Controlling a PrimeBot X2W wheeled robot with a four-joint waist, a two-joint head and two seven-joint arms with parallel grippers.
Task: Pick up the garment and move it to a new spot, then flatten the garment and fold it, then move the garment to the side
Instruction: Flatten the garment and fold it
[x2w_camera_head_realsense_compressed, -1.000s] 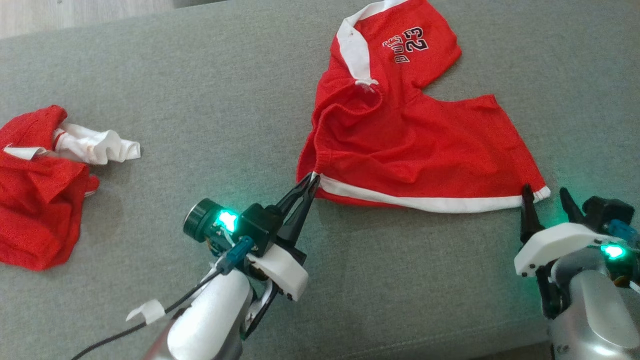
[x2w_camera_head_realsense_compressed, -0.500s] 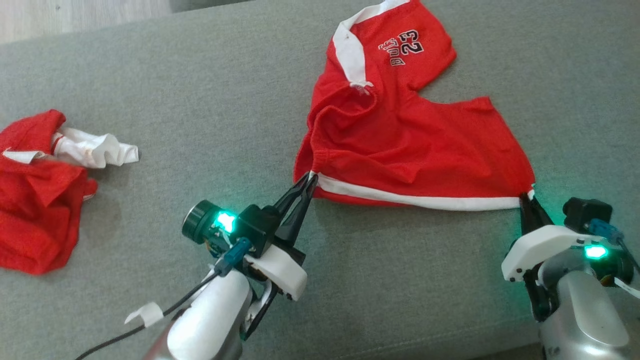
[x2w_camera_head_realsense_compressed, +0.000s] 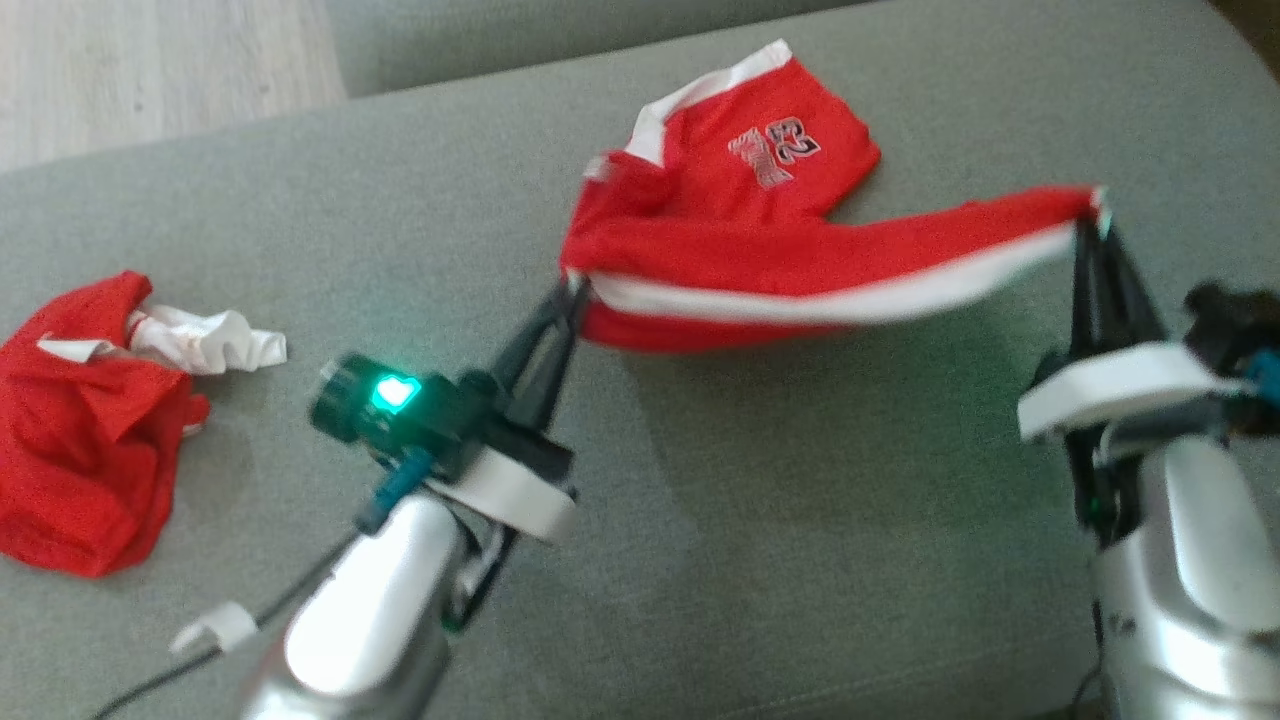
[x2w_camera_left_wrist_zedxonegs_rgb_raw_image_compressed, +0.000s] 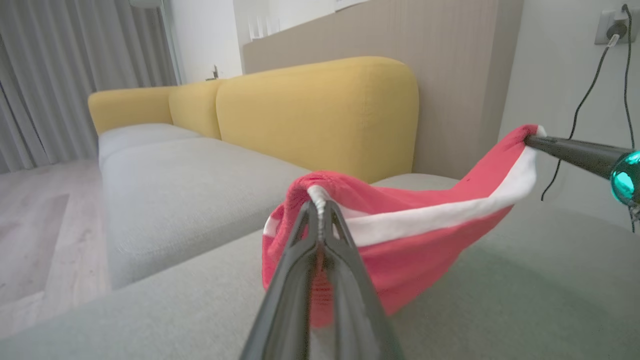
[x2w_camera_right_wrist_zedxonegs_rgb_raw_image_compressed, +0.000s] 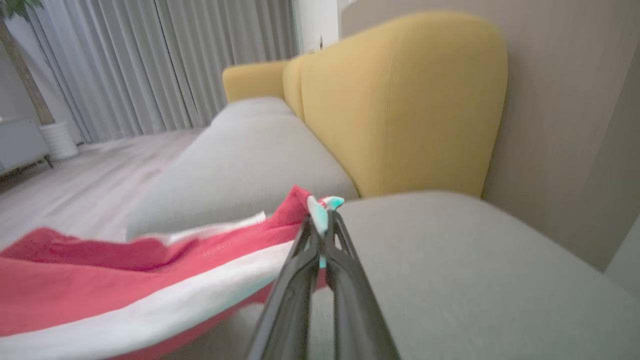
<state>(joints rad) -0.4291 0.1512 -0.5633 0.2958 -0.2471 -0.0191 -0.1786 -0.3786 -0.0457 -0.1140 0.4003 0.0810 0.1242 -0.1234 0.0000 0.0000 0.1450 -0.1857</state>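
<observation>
The left hand (x2w_camera_head_realsense_compressed: 572, 292) and right hand (x2w_camera_head_realsense_compressed: 1090, 225) each clamp a corner of the red garment (x2w_camera_head_realsense_compressed: 760, 240), strung between them above the sofa (x2w_camera_head_realsense_compressed: 800, 500). Such shallow pinches, seemingly tip-only in the blur, may slip under tension.

I see a grey sofa cushion (x2w_camera_head_realsense_compressed: 750, 520): a crumpled red-and-white garment (x2w_camera_head_realsense_compressed: 90, 430) well left of my jaws, red shorts (x2w_camera_head_realsense_compressed: 800, 180) partly resting beyond them.
</observation>
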